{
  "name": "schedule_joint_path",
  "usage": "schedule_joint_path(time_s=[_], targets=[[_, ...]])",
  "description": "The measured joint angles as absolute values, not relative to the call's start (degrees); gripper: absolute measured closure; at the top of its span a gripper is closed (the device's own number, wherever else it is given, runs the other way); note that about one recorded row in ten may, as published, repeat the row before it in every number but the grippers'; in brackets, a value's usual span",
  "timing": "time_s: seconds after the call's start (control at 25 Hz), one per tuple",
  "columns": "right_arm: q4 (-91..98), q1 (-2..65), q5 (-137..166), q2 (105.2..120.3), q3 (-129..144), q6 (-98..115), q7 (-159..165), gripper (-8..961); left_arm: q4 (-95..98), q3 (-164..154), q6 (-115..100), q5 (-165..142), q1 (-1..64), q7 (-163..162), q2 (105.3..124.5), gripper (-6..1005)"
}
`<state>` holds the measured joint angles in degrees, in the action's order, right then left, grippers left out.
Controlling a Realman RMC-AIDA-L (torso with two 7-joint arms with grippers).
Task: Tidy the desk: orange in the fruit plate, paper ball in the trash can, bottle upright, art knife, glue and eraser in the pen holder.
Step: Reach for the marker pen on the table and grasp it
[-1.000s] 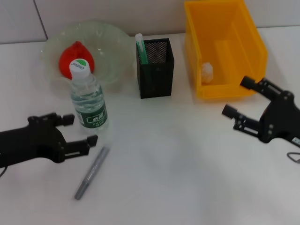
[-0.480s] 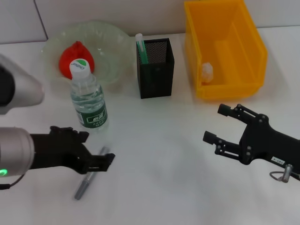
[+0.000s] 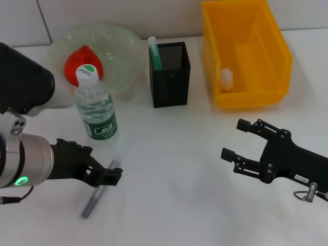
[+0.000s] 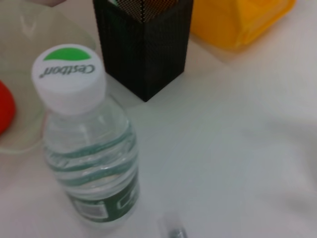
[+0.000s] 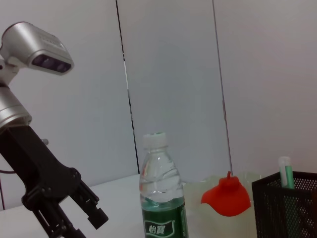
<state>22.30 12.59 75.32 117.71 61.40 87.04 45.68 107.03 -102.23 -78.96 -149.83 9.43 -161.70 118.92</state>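
The grey glue [image 3: 95, 197] lies on the white table, its upper end under my open left gripper [image 3: 100, 164], which holds nothing. Just behind it the bottle [image 3: 96, 110] stands upright. The orange [image 3: 82, 61] rests in the pale green fruit plate [image 3: 125, 43]. The mint-green art knife [image 3: 153, 53] stands in the black mesh pen holder [image 3: 170, 77]. A white paper ball [image 3: 226, 77] lies inside the yellow trash can [image 3: 248, 100]. My right gripper [image 3: 233, 139] hovers open and empty in front of the trash can. The eraser is out of view.
In the left wrist view the bottle [image 4: 86, 148] fills the foreground, with the pen holder [image 4: 143, 44] and trash can [image 4: 237, 20] behind it. The right wrist view shows the bottle [image 5: 161, 193], the orange [image 5: 227, 193] and the left arm across the table.
My left gripper has moved right and slightly back over the glue's upper end. The right gripper dropped back from the trash can toward the table's middle, then held still.
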Motion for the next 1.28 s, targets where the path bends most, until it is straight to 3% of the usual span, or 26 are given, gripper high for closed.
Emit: schedule_joint_path(time_s=[1.28], targets=[[20.72, 14.26, 77.65, 118.13, 61.64, 86.32, 45.71, 127, 99.88, -108.57, -75.67, -154.19, 11.38, -164.70, 119.09, 203]])
